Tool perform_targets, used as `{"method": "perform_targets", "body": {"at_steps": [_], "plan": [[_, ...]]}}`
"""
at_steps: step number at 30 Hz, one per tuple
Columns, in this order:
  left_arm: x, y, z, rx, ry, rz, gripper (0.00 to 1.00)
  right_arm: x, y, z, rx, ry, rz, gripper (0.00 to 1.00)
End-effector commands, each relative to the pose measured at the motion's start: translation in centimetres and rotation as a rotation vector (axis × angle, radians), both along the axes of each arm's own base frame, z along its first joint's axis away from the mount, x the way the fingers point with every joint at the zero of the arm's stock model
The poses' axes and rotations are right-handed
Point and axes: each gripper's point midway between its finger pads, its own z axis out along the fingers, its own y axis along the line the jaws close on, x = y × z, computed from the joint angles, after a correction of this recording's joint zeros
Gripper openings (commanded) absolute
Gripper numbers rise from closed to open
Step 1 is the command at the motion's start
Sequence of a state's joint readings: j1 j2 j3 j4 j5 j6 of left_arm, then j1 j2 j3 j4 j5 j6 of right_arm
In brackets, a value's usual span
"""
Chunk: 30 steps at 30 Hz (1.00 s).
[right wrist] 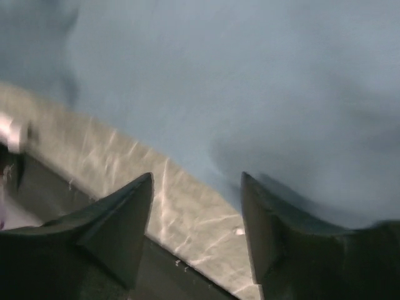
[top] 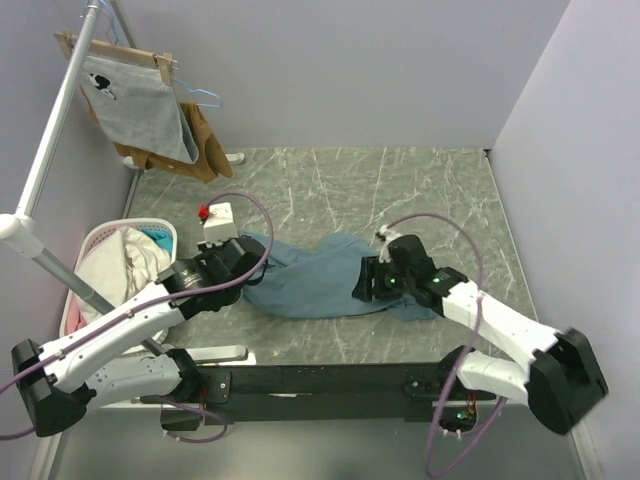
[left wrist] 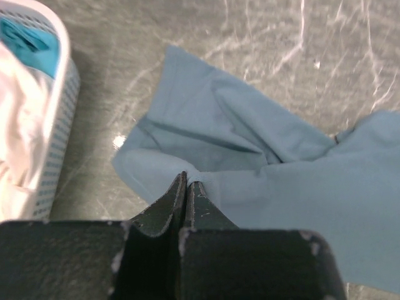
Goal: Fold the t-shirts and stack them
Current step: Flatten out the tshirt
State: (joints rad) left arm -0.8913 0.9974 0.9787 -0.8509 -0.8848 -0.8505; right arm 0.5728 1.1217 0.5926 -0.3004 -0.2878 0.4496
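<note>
The right wrist view is blurred, and the teal t-shirt (right wrist: 250,94) runs off its top and right edges.

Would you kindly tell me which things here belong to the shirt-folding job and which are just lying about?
Job: blue t-shirt, left tool shut on it, right tool open, basket of more clothes.
Lying about: grey shirt on hanger, brown garment on hanger.

The tee (left wrist: 250,144) just ahead of the left claw (left wrist: 186,184) was soft, matte teal cotton, all rumpled. The table (left wrist: 250,37) under it looked like grey-green marble with white veins and a slight sheen. The basket (left wrist: 59,125) off to that claw's left was white perforated plastic. The right claw (right wrist: 197,178) was matte black, and the left one looked grainy and scuffed.
</note>
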Motion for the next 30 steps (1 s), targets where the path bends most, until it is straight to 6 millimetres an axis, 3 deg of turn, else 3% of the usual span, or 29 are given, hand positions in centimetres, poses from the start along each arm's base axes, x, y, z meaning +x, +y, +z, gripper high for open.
{"method": "perform_targets", "body": {"at_steps": [1, 3, 6, 12, 16, 19, 20, 23, 24, 25, 28, 30], "plan": [[1.2, -2.5, -0.7, -0.061, -0.008, -0.059, 0.01, 6.1, -5.0, 7.2, -0.114, -0.323, -0.342, 0.74], [1.3, -3.0, -1.6, -0.059, 0.017, -0.071, 0.01, 7.6, -6.9, 8.7, -0.149, -0.397, -0.438, 0.84], [1.5, -3.6, -2.4, -0.057, 0.031, -0.081, 0.01, 9.4, -8.4, 9.3, -0.145, -0.396, -0.487, 0.85], [1.5, -4.1, -3.1, -0.068, 0.041, -0.1, 0.01, 12.5, -9.8, 5.2, -0.188, -0.286, -0.497, 0.81], [1.4, -4.1, -3.1, -0.075, 0.035, -0.108, 0.01, 13.0, -8.5, 2.0, -0.168, -0.206, -0.431, 0.79], [1.4, -3.9, -3.1, -0.07, 0.034, -0.104, 0.01, 12.9, -6.8, 0.9, -0.118, -0.166, -0.365, 0.75], [1.4, -3.8, -3.2, -0.067, 0.036, -0.103, 0.01, 12.7, -6.2, 0.9, -0.094, -0.154, -0.337, 0.71], [1.4, -3.8, -3.2, -0.067, 0.037, -0.105, 0.01, 12.5, -5.5, 1.2, -0.062, -0.161, -0.3, 0.37], [1.4, -3.7, -3.3, -0.064, 0.039, -0.106, 0.01, 12.3, -5.1, 1.4, -0.046, -0.159, -0.274, 0.16], [1.4, -3.8, -3.4, -0.067, 0.039, -0.109, 0.01, 12.2, -5.0, 1.9, -0.041, -0.167, -0.267, 0.04], [1.4, -3.8, -3.6, -0.067, 0.043, -0.108, 0.01, 10.1, -3.5, 3.8, 0.042, -0.191, -0.166, 0.0], [1.3, -3.7, -3.8, -0.065, 0.047, -0.108, 0.01, 7.5, -1.6, 4.3, 0.099, -0.167, -0.065, 0.0]]}}
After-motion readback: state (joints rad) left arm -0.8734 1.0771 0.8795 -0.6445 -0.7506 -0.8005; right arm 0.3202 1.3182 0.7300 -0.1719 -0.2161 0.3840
